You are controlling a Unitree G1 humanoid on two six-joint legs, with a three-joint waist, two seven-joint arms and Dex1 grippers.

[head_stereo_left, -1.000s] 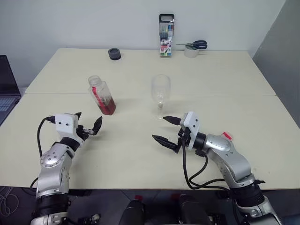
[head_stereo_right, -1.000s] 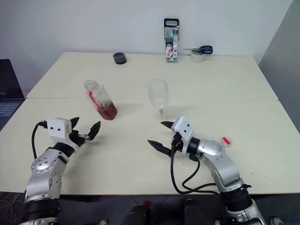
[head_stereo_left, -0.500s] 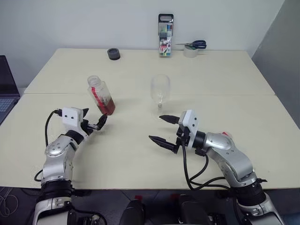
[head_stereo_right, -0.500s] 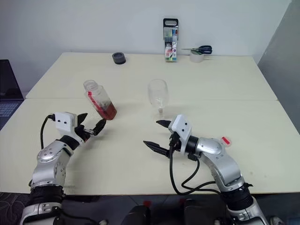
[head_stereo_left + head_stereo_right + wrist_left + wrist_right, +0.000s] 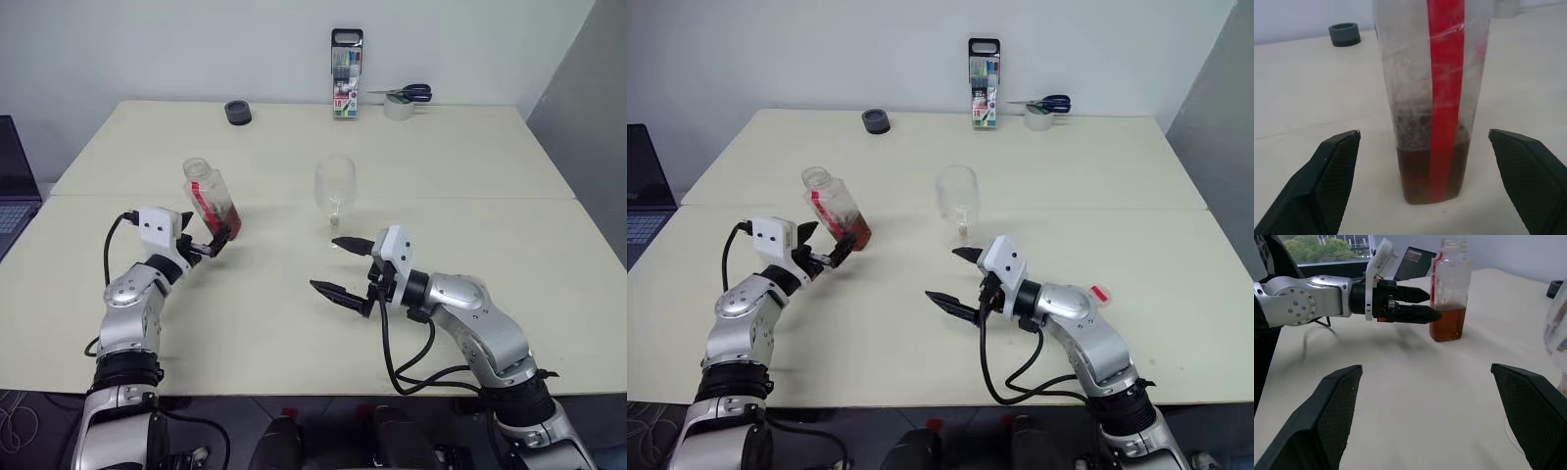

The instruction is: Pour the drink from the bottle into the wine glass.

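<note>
Left eye view: step in hand is the reach for the bottle [image 5: 212, 201], not yet gripped. Left hand [image 5: 210, 240] sits just at the bottle's 7 o'clock, fingers spread wide, arm low over the tabletop [image 5: 294, 323], pointing forward. Wine glass [image 5: 335, 192] stands at the bottle's 3 o'clock, well apart. Right hand [image 5: 341, 266] hovers near the glass foot, at its 6 o'clock, wide and empty.

Left wrist view: bottle between the two fingers [image 5: 1334, 166], no contact visible; the drink [image 5: 1420, 171] fills only the bottom. Next move likely: ease forward, close on the body.

Right wrist view: left hand's tips look level with the drink line, right beside the bottle; cap appears off.
</note>
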